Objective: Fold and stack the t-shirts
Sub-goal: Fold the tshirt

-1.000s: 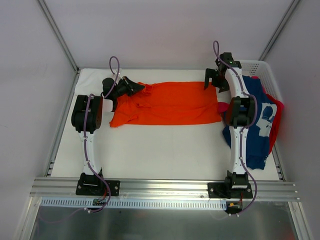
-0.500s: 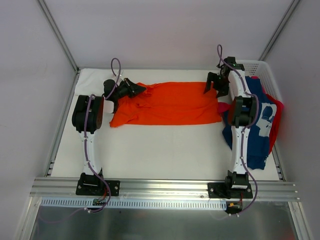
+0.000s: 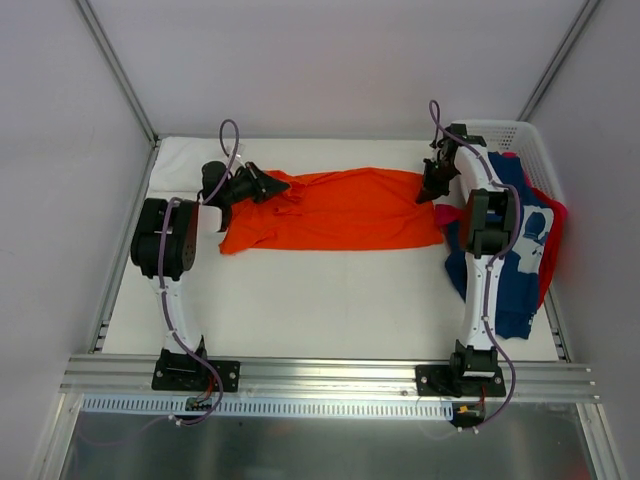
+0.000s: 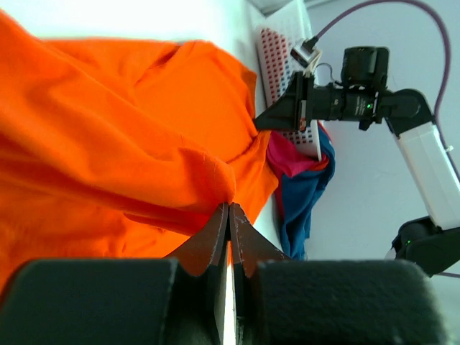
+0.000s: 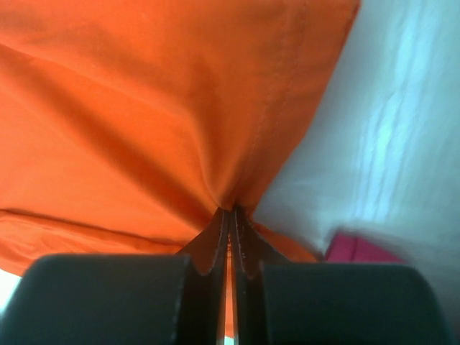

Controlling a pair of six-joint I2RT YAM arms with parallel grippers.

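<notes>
**Orange t-shirt.** The orange t-shirt (image 3: 350,210) lies spread lengthwise across the far half of the tabletop (image 3: 320,300), running from near the far-left corner toward the far-right corner. Its near edge runs roughly parallel to the tabletop's near edge. The left end is bunched and wrinkled.

**Left gripper.** The left gripper (image 3: 268,186) is clenched on a fold of orange cloth at the shirt's left end (in the wrist view the fingertips (image 4: 219,230) meet with the fabric pinched between them).

**Right gripper.** The right gripper (image 3: 431,192) is clenched on the shirt about midway along its right end, just inside the side edge. The cloth puckers toward the pinch point (image 5: 230,212).

**Right edge.** A navy t-shirt with white print (image 3: 515,270) drapes along the tabletop's right edge, partly over a pink-red t-shirt (image 3: 558,215). Both lie by the white lattice basket (image 3: 520,135) in the far-right corner.

**Open room.** Bare white surface extends from the orange shirt's near edge to the tabletop's near edge, between the two arms.
</notes>
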